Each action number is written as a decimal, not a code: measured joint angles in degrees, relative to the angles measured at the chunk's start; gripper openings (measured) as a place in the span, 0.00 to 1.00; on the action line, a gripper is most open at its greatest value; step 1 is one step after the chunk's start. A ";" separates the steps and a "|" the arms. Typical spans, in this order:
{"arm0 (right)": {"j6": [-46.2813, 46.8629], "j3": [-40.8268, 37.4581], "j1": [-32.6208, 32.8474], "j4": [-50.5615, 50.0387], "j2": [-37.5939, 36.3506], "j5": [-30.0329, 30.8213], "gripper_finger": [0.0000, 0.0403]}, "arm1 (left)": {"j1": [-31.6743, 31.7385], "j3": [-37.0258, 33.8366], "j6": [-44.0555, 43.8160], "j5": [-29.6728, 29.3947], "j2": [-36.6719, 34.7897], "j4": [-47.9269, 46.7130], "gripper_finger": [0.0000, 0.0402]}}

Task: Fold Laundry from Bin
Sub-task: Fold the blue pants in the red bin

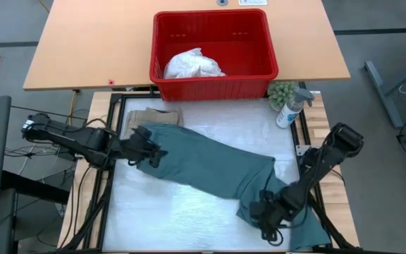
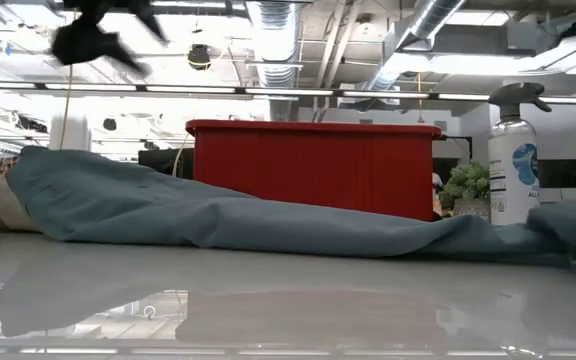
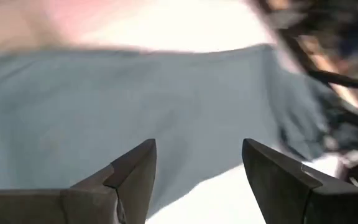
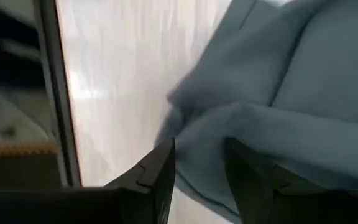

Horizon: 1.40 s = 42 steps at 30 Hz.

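On the white mat, the teal shirt (image 1: 210, 166) lies spread diagonally, with the khaki piece (image 1: 151, 116) beside its upper end and the white one (image 1: 192, 65) in the bin (image 1: 213, 83). My left gripper (image 1: 149, 152) hovers with fingers apart over the shirt's left end. My right gripper (image 4: 197, 180) has cloth between parted fingers; whether it grips, I cannot tell. I'd pull both ends taut before folding.

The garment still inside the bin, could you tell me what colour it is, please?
White; the garment lies crumpled in the red bin, best seen in the high view.
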 joint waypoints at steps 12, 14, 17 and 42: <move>-9.04 5.38 1.88 -11.65 0.49 -2.63 0.41 | -0.26 -0.34 17.22 1.71 23.96 14.89 0.56; -9.05 5.66 1.73 -11.97 0.61 -2.53 0.41 | -0.25 -0.34 17.27 2.02 27.02 15.92 0.56; -9.13 5.67 2.02 -11.92 0.65 -2.52 0.42 | -0.22 -0.34 17.28 4.74 30.70 17.66 0.56; -21.25 9.22 5.36 -19.99 9.68 3.56 0.35 | -0.09 -0.34 19.73 6.22 34.01 17.06 0.56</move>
